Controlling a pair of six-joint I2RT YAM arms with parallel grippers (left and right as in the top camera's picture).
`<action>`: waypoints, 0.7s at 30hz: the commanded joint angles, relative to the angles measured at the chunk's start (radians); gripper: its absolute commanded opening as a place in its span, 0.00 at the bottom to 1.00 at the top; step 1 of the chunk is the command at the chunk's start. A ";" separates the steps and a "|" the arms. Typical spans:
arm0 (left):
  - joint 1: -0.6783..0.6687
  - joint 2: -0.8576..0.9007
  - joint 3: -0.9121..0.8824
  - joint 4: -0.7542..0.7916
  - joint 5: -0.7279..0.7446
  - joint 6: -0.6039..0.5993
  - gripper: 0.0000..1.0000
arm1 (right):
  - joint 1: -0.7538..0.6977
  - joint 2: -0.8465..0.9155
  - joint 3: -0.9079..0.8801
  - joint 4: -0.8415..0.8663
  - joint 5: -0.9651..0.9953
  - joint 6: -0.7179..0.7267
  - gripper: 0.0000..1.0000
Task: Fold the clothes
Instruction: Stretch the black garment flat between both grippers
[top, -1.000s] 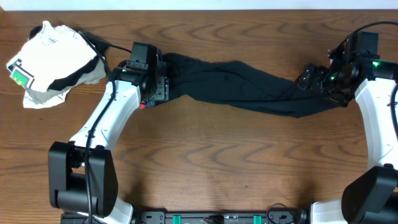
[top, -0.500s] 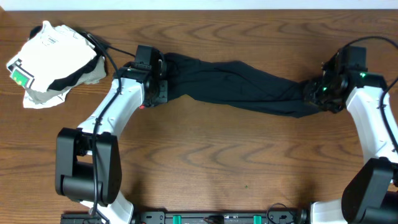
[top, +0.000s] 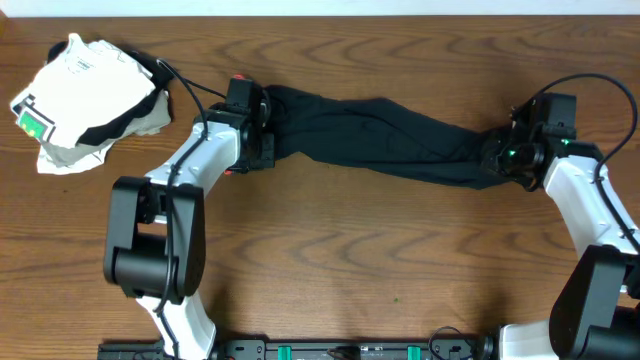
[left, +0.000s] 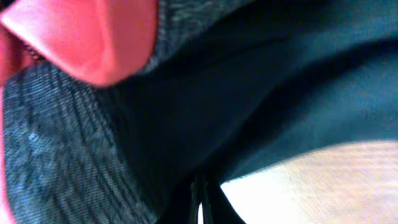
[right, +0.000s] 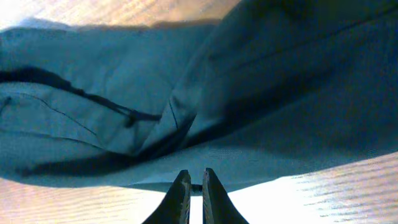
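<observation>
The clothes (top: 380, 130) lie as a long twisted black band across the middle of the table. My left gripper (top: 262, 135) is shut on their left end. In the left wrist view the grey waistband (left: 56, 155) and its red-orange edge (left: 93, 37) fill the left part of the frame, with the left gripper (left: 200, 202) closed in black fabric. My right gripper (top: 497, 158) is shut above the right end. The right wrist view shows the right gripper (right: 194, 183) closed above the hem of the clothes (right: 249, 93).
A white garment with a green tag (top: 80, 95) lies bunched at the far left corner, with a cable running beside it. The wooden table (top: 350, 260) stretches bare in front of the clothes; its far edge runs close behind them.
Both grippers have gone from open to shut, the left one on the clothes. The right gripper slid slightly left and nearer; the left arm's elbow swung inward.
</observation>
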 joint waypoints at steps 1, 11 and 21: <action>0.021 0.038 -0.006 0.006 -0.004 -0.004 0.06 | 0.006 0.000 -0.017 0.008 0.003 0.003 0.06; 0.103 0.077 -0.007 -0.015 -0.005 -0.004 0.06 | 0.001 0.071 -0.041 0.068 0.101 0.008 0.10; 0.189 0.077 -0.007 -0.055 -0.005 0.001 0.06 | -0.051 0.229 -0.041 0.133 0.105 0.023 0.01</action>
